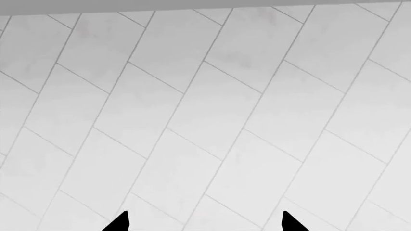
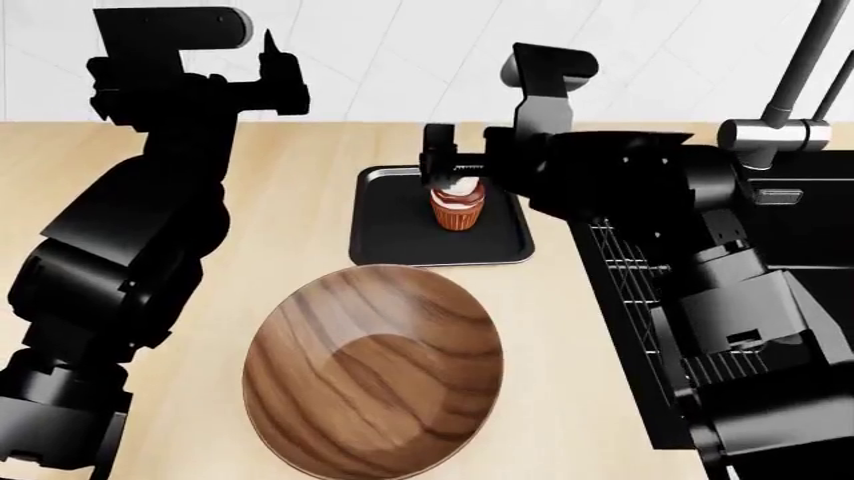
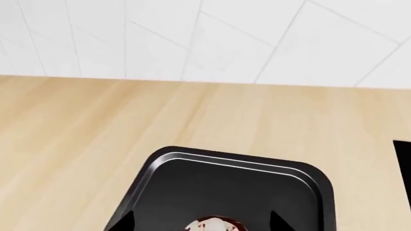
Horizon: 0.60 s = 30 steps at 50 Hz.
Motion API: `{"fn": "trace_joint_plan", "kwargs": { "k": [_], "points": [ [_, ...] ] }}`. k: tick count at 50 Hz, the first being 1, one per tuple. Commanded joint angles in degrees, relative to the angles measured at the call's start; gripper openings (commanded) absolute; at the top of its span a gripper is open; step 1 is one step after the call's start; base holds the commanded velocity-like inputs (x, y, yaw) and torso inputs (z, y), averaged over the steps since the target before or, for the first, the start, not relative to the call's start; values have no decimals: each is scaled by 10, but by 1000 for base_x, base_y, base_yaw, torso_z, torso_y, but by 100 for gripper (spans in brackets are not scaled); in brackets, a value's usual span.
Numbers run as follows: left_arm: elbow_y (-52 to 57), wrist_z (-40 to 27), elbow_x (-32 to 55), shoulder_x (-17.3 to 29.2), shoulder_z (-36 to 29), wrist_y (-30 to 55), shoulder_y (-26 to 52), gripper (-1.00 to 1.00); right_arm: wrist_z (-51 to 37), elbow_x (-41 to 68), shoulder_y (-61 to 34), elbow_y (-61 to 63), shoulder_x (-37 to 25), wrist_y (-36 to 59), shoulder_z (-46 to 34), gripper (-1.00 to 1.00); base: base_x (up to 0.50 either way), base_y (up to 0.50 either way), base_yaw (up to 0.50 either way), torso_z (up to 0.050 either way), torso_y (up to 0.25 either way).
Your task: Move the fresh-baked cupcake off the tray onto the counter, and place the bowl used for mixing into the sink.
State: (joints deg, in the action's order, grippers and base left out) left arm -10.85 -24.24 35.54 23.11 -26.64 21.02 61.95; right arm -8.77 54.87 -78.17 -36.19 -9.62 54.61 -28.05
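Kitchen: wood-grain counter (image 2: 307, 200), sink (image 2: 801, 240), faucet (image 2: 781, 110), tiled wall (image 2: 400, 50).

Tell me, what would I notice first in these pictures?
Probably the big brown wooden bowl on the beige counter, nearest the robot. Behind it sits a black tray holding a little cupcake, with the right pincer right at its frosting. The black sink lies to the right.
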Motion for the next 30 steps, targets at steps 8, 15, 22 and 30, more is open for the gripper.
{"fn": "trace_joint_plan", "kwargs": {
  "k": [8, 15, 22, 30],
  "points": [
    [-9, 3, -3, -5, -4, -6, 2, 100, -4, 7, 4, -2, -1, 5, -1, 100, 31, 0, 0, 0, 0],
    [2, -1, 1, 0, -2, 0, 1, 100, -5, 8, 4, -1, -1, 4, -2, 100, 146, 0, 0, 0, 0],
    [-6, 3, -1, -4, -5, -2, 9, 100, -14, 17, 9, 11, -4, 15, 0, 100, 233, 0, 0, 0, 1],
    [-10, 4, -2, -6, -6, -6, 7, 100, -17, 29, 10, 4, -2, 37, 0, 100, 87, 0, 0, 0, 0]
  ]
}}
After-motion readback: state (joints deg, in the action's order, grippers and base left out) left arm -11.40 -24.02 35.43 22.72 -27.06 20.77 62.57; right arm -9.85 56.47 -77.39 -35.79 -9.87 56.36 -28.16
